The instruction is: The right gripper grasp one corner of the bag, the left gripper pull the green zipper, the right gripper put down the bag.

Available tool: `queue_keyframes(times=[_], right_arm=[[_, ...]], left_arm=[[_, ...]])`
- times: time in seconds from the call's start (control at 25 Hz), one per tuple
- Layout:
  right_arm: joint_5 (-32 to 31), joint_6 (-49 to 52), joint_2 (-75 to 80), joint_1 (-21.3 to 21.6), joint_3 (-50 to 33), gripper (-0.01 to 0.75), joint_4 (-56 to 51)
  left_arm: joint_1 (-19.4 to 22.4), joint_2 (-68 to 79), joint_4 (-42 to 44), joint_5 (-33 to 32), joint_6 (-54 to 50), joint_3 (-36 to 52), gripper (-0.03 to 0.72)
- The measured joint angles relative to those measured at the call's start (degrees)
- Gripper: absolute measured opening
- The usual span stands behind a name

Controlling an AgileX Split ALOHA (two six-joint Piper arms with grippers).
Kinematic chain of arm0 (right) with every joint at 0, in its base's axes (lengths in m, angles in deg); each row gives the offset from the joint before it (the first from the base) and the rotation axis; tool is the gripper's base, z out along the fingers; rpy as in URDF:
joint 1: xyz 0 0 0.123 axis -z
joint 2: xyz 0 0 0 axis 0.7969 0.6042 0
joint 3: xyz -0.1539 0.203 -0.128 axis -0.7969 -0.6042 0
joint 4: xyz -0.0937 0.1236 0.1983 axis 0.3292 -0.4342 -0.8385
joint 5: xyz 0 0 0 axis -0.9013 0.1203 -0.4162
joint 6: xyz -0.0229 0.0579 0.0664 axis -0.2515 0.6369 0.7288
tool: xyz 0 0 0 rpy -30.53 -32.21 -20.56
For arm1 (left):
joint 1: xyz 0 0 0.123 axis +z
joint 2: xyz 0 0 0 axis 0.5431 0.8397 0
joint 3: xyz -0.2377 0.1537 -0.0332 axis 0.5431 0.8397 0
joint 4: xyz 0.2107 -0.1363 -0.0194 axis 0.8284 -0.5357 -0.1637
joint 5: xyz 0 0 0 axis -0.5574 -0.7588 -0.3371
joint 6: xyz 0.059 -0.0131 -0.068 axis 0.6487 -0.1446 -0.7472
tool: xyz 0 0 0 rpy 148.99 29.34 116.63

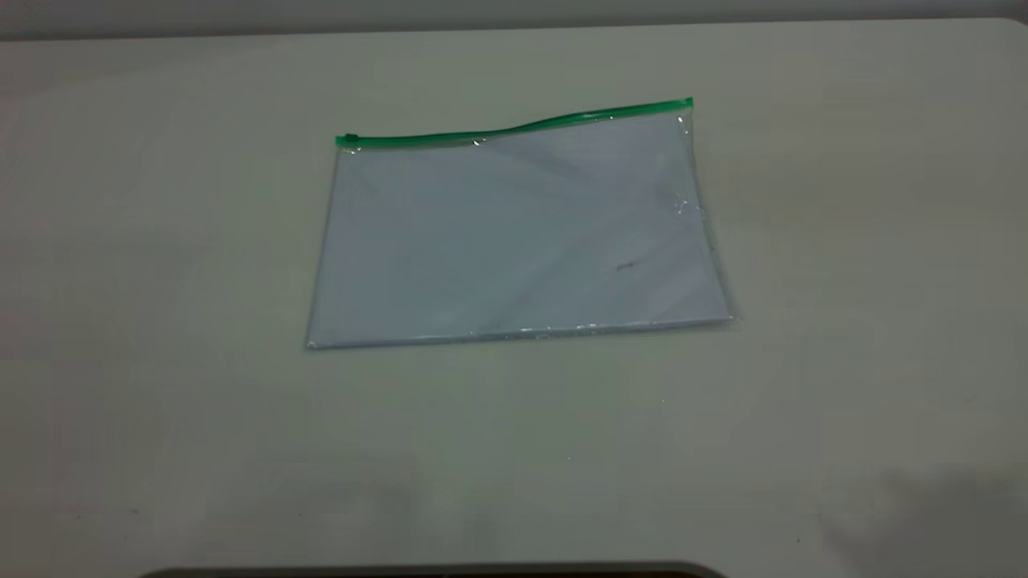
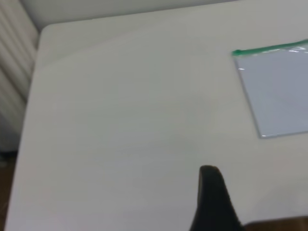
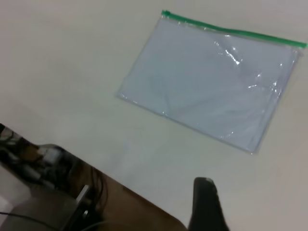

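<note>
The bag (image 1: 514,233) is a clear pouch with white paper inside and lies flat near the middle of the white table (image 1: 161,321). The green zipper (image 1: 514,128) runs along its far long edge, with the slider tab (image 1: 348,140) at the left end. Neither gripper shows in the exterior view. In the left wrist view, part of my left gripper (image 2: 211,197) hovers over bare table, well away from the bag (image 2: 281,91) and its zipper (image 2: 269,49). In the right wrist view, part of my right gripper (image 3: 207,204) is over the table near its edge, apart from the bag (image 3: 211,82) and zipper (image 3: 231,30).
A table edge (image 3: 96,166) lies close to my right gripper, with cables and clutter (image 3: 48,192) below it. Another table edge (image 2: 33,82) shows in the left wrist view. A dark rim (image 1: 434,571) lines the table's near side.
</note>
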Motion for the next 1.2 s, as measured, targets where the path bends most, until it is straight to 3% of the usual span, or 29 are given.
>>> queue_keyframes(times=[0.64,1.2], right_arm=[[-0.7,-0.3,-31.1,0.0,-16.3,0.564,2.7],[-7.6,10.2,-44.0,0.0,-18.3,0.564,22.3]], left_arm=[[0.0,-1.1,-3.1,0.9,0.5,17.2,0.550],[0.0,-1.1,-3.1,2.0,0.5,17.8,0.550]])
